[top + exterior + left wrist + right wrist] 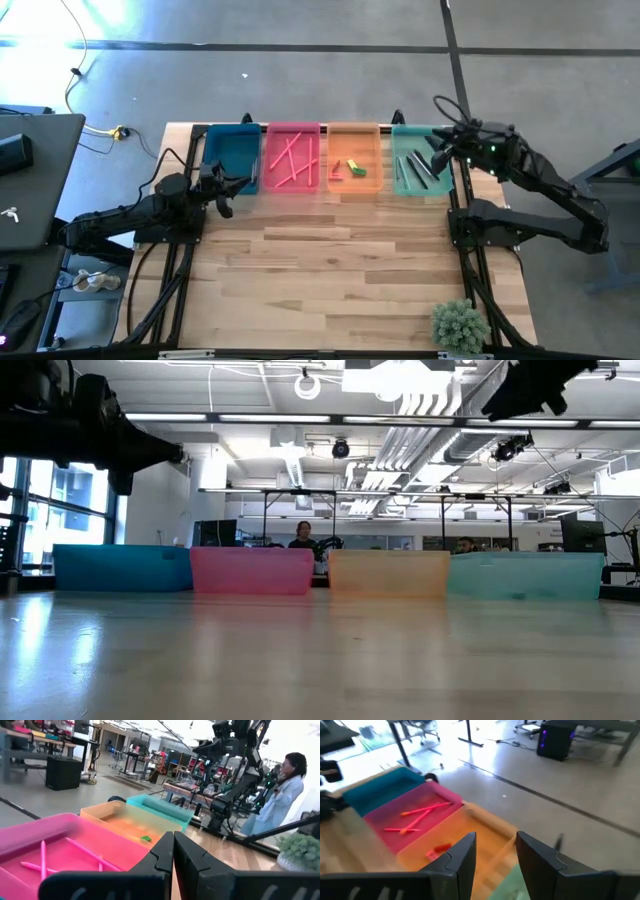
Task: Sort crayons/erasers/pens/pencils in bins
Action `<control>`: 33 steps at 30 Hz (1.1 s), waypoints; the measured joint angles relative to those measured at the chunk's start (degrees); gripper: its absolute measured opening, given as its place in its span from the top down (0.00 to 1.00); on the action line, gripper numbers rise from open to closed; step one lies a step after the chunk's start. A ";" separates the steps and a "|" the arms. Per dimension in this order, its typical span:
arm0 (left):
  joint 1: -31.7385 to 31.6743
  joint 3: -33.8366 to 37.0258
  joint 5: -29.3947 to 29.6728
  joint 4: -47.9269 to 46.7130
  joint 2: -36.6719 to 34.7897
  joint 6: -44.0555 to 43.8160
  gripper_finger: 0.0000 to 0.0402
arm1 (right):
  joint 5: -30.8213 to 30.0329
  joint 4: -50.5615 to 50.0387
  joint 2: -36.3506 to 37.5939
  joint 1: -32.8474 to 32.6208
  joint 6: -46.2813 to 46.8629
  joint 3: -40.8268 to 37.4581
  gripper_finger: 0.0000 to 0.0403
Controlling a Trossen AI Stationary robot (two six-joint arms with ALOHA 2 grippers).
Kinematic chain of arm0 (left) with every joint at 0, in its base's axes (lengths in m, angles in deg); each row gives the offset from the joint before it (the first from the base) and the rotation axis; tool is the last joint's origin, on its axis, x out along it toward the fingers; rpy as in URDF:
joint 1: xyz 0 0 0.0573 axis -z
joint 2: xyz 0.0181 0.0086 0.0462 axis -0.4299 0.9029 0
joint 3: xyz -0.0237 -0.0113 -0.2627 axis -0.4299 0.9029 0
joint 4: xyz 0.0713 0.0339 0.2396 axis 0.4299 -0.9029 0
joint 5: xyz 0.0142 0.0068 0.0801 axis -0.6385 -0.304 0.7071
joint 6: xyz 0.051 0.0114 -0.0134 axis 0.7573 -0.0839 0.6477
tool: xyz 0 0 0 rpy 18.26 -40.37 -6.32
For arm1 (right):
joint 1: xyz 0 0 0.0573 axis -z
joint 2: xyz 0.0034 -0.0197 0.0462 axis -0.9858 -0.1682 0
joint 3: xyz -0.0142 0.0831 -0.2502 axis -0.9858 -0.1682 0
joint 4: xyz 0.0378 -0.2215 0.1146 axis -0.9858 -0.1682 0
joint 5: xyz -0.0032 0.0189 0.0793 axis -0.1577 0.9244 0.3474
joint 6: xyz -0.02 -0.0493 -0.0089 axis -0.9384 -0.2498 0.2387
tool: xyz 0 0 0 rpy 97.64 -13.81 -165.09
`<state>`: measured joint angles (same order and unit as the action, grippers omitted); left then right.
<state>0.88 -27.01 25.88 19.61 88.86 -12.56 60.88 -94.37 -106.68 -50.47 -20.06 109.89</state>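
Across the upper middle of the high view, four bins (pixel 231 158) hold everything — pencils (pixel 290 160), pens (pixel 416 168), erasers (pixel 355 168). Right gripper (pixel 441 158), jaws apart and empty, hovers over the mint bin; left gripper (pixel 228 190) is closed. Sorting looks finished — next, retreat.

Pink pencils (pixel 291 160) are lying crossed in the pink-red bin (pixel 293 131), well left of the right gripper (pixel 441 152); black pens (pixel 417 168) are lying in the mint-green bin (pixel 404 131) just below it.

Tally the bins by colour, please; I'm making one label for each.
Teal-blue bin: 1
Pink-red bin: 1
Orange bin: 1
Mint-green bin: 1
Total: 4
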 joint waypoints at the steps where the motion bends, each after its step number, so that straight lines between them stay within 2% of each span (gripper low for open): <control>1: 0.00 0.00 0.02 -0.10 0.00 0.81 1.00 | 0.00 1.06 1.28 -0.82 1.39 -2.08 0.68; 9: 0.00 0.00 0.15 -0.35 0.02 2.42 1.00 | 0.05 17.04 9.50 -7.65 7.95 -19.79 0.76; 13: 0.00 0.00 0.13 -0.35 0.02 2.40 1.00 | 1.35 21.55 11.84 -10.28 11.03 -26.06 0.79; 20: 0.00 0.00 0.13 -0.35 0.02 2.36 1.00 | 5.23 21.94 14.94 -15.19 14.57 -30.72 0.88; 25: 0.00 0.00 0.13 -0.35 0.04 2.36 1.00 | 6.47 21.59 16.44 -19.01 12.90 -31.85 0.99; 29: 0.00 -0.02 0.13 -0.35 0.04 2.31 1.00 | 6.89 21.94 18.38 -21.31 13.57 -35.74 0.98; 33: 0.00 -0.02 0.13 -0.35 0.04 2.31 1.00 | 10.11 24.79 21.80 -22.83 13.96 -40.06 0.99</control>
<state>0.88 -27.03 26.01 19.26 88.90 -10.25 71.00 -69.58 -84.87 -73.30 -6.10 69.83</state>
